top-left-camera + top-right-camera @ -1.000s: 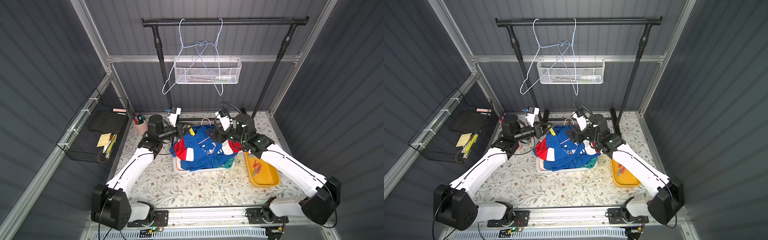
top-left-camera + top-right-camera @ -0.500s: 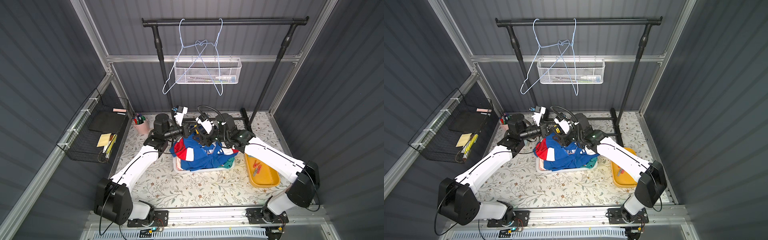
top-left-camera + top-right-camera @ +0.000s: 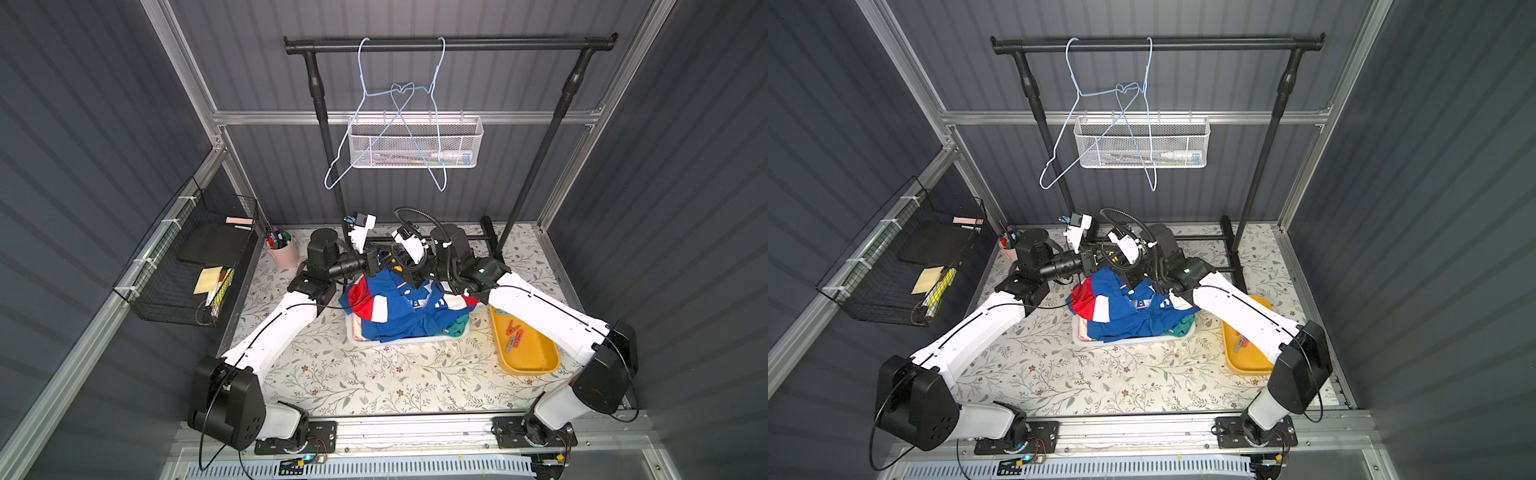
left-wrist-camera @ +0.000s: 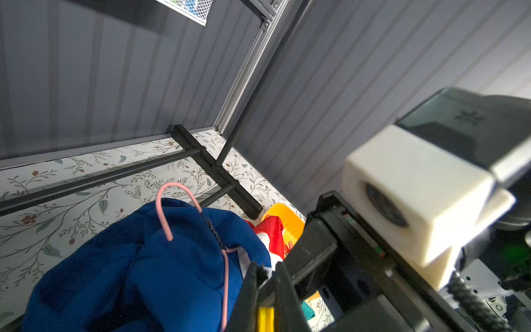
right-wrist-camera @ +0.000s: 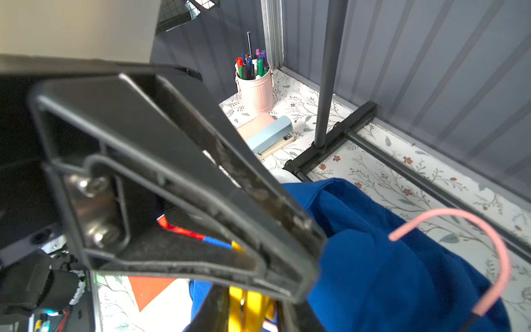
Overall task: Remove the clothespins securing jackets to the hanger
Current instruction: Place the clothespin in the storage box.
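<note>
The red-white-blue jacket [image 3: 399, 307] [image 3: 1125, 307] tops the jackets piled on a white tray [image 3: 353, 334]. A teal jacket [image 3: 457, 326] peeks out beneath. A pink hanger hook [image 4: 169, 207] [image 5: 488, 258] rises from the blue cloth. My left gripper [image 3: 380, 264] [image 4: 267, 270] is shut on a yellow clothespin above the pile. My right gripper [image 3: 401, 272] [image 5: 250, 316] meets it from the other side. Its jaws are pressed on the same clothespin [image 5: 244, 304] [image 4: 265, 319].
A yellow tray [image 3: 536, 353] at the right holds red and grey clothespins [image 3: 513, 330]. Two blue wire hangers [image 3: 399, 108] hang on the black rack, whose base [image 4: 215, 169] lies behind the pile. A pink pen cup [image 5: 255, 89] and a stapler [image 5: 270, 135] stand back left.
My right arm swung left from the pile's right side to meet the left gripper, and its jaws closed onto the yellow clothespin. The left gripper stayed shut, shifting slightly right.
</note>
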Controlling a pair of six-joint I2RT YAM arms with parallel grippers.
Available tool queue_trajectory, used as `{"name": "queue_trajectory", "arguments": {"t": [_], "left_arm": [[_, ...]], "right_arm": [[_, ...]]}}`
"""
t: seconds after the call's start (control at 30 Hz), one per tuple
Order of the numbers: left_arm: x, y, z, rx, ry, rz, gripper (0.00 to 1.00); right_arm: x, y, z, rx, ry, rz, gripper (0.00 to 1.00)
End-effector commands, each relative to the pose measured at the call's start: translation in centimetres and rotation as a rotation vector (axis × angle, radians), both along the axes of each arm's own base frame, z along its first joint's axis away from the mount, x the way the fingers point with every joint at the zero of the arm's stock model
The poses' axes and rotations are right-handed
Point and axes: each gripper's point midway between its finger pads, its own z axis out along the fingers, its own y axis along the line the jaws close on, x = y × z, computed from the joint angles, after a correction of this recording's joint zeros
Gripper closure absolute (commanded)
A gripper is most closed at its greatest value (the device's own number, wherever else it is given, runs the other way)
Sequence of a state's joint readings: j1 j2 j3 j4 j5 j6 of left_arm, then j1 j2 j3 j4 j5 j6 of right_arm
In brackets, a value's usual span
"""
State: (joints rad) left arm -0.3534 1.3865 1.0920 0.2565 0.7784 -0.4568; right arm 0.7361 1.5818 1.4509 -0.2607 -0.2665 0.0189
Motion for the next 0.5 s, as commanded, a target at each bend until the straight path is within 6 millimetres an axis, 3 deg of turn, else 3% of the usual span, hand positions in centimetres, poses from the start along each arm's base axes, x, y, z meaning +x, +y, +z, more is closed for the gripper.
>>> {"name": "queue_trajectory", "arguments": {"t": [0.0,0.2,0.27,0.47], "left_arm": [[-0.7,-0.6,-0.3,-0.011,-0.004,-0.042,1.0],[-0.7,-0.8,-0.6,-0.008,-0.002,-0.055,1.0],[-0.7,-0.8,-0.7,-0.006,-0.004,-0.057,1.0],[-0.7,-0.9,-0.3,-0.003,-0.025,-0.062,0.75]], "right_arm": [[0.7,0.5,0.2,-0.003,-0.016,-0.006,0.79],[1.0,0.3,0.2,-0.011,-0.021,-0.024,0.99],[0.8,0.2,0.3,-0.012,-0.022,-0.024,1.0],[0.4,-0.8,0.1,-0.021,-0.024,-0.042,1.0]]}}
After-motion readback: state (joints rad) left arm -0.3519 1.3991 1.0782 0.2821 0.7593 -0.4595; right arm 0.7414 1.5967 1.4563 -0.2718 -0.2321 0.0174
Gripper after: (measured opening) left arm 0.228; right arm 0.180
